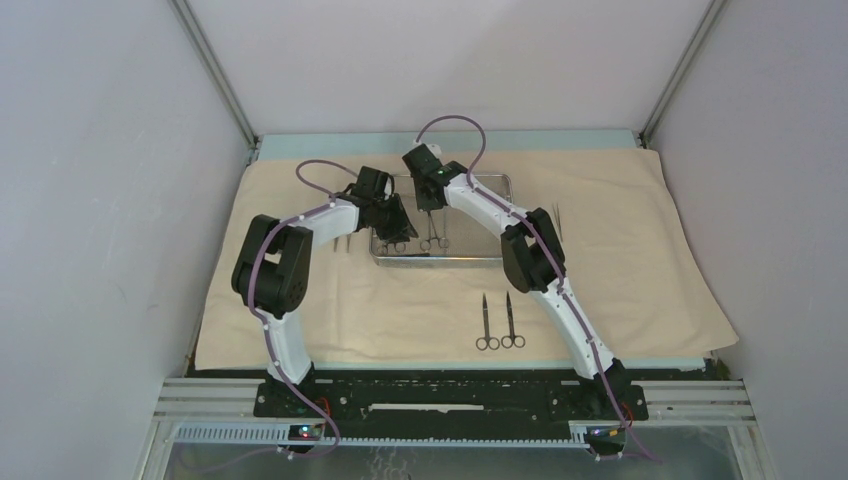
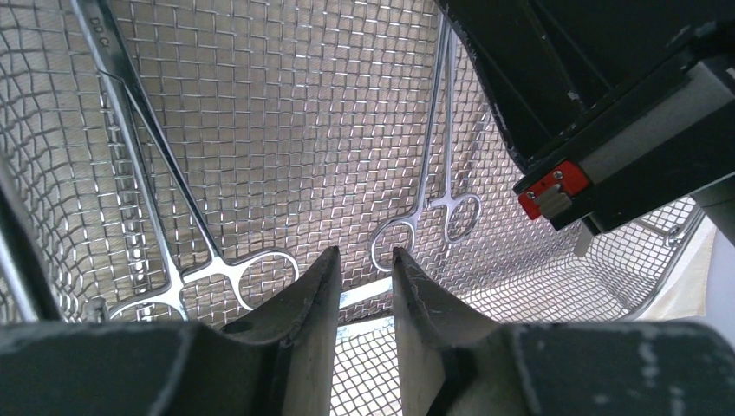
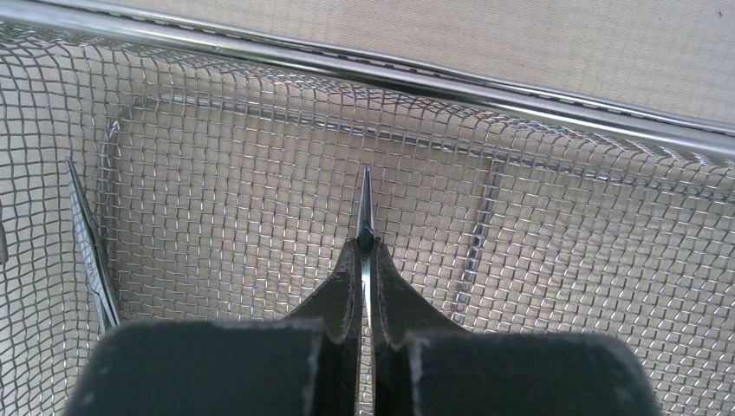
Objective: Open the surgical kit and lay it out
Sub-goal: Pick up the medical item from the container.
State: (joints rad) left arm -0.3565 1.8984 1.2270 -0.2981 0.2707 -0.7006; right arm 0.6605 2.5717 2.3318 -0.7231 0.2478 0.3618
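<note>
The beige cloth wrap (image 1: 620, 250) lies spread open. The steel mesh tray (image 1: 490, 182) stands on it at the back middle. My right gripper (image 1: 430, 200) is inside the tray, shut on the blades of a ring-handled clamp (image 3: 366, 204). That clamp's rings (image 2: 429, 221) point to the near side. My left gripper (image 2: 364, 256) is open and empty, low over the tray's near left part. It sits between the held clamp and a second clamp (image 2: 186, 260) lying on the mesh. Two more ring-handled instruments (image 1: 498, 322) lie side by side on the cloth in front of the tray.
Slim tweezers (image 1: 557, 222) lie right of the tray, beside my right arm. Another slim steel piece (image 1: 340, 243) lies left of the tray. The tray's rim (image 3: 520, 100) runs just beyond my right gripper. Enclosure walls stand on three sides.
</note>
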